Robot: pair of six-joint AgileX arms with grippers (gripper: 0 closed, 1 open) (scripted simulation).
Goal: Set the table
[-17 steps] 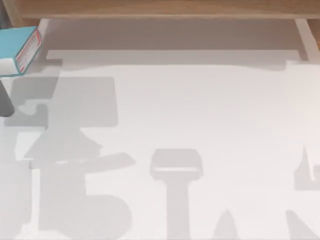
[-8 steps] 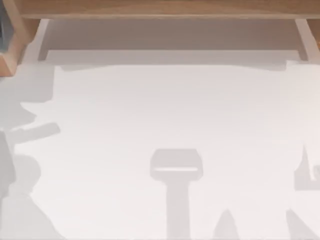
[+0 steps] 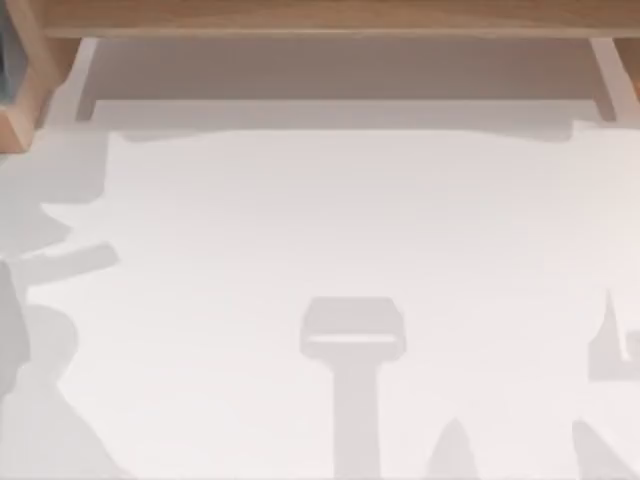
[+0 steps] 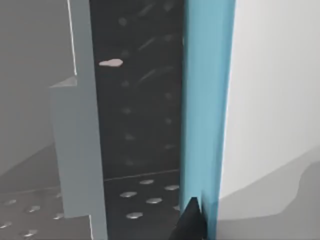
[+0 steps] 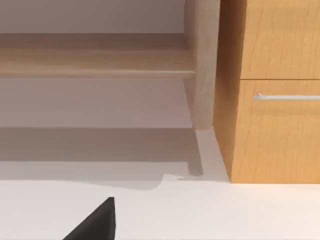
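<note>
Tabletop [image 3: 330, 220] — white, matte, spreading across the top view below a wooden shelf [image 3: 320, 18] along the upper edge — carries only shadows, so the setting looks barely begun, with no dishes or cutlery laid. At the frame's upper left sits the corner of a wooden cabinet [image 3: 22, 90]. The left wrist view looks close along a blue box [image 4: 205, 100] beside a dark perforated panel [image 4: 137, 110]; the right wrist view faces a wooden drawer front [image 5: 275, 125] — whether either arm's jaws are apart or together cannot be told.

Wooden drawer cabinet [image 5: 272, 90] beside perhaps a shelf [image 5: 95, 62].
</note>
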